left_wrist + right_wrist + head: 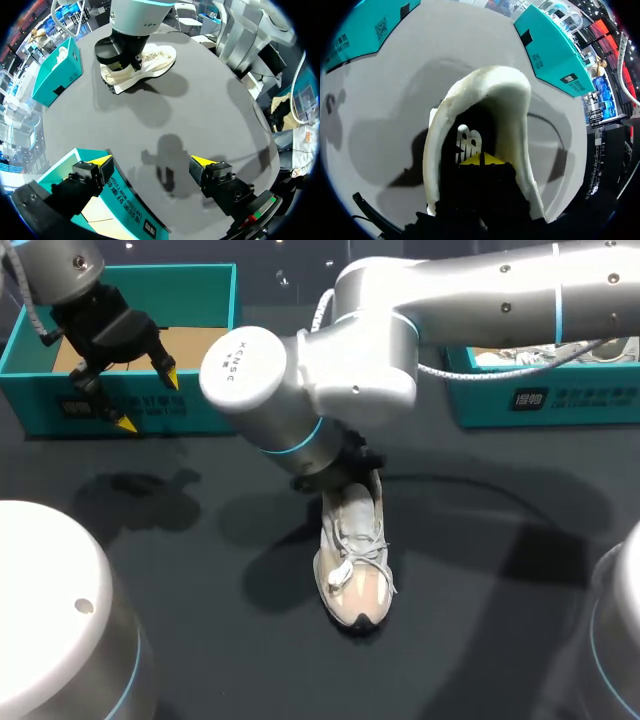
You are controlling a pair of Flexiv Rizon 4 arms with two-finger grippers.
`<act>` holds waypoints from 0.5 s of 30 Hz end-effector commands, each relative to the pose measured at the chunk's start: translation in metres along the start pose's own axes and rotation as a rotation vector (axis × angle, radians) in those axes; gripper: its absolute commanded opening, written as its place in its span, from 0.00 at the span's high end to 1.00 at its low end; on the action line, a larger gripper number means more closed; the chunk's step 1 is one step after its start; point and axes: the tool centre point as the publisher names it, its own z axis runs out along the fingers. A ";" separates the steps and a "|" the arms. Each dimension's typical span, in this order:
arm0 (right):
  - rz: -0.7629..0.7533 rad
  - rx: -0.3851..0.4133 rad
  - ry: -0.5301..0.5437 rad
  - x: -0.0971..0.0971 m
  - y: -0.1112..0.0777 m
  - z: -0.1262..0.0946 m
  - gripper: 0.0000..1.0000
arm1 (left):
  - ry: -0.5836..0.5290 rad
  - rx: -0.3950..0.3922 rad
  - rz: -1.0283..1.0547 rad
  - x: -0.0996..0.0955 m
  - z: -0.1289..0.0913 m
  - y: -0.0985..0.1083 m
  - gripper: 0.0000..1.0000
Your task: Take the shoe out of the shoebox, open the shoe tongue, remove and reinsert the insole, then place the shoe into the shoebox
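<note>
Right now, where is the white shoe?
In the head view, the white shoe lies on the table's middle, the right gripper inside its opening.

A dark grey tabletop (pixel 480 570) with soft shadows across it. At its far right stands a teal box (pixel 580 398) holding a pale shoe (pixel 510 357).

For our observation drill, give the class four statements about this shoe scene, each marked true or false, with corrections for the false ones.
1. The shoe lies on the table, outside the left shoebox and the right shoebox. True.
2. The left gripper holds the shoe. False: it is open and empty, by the left shoebox.
3. The right gripper is inside the shoe's opening. True.
4. The right shoebox is red. False: it is teal.
</note>
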 end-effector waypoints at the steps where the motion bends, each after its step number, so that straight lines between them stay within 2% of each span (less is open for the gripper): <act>1: -0.005 0.032 0.052 0.005 -0.003 0.017 1.00 | 0.001 -0.003 0.000 0.000 0.000 0.000 0.00; 4: -0.003 0.037 0.062 0.007 -0.003 0.012 1.00 | 0.001 -0.003 0.000 0.000 0.000 0.000 0.00; 9: 0.000 0.019 0.072 -0.003 0.005 -0.021 1.00 | 0.001 -0.003 0.000 0.000 0.000 0.000 0.00; 12: -0.008 0.041 0.118 -0.007 0.011 -0.038 1.00 | 0.001 -0.003 0.000 0.000 0.000 0.000 0.00; 15: -0.023 0.066 0.146 -0.008 0.015 -0.046 1.00 | 0.001 -0.003 0.000 0.000 0.000 0.000 0.00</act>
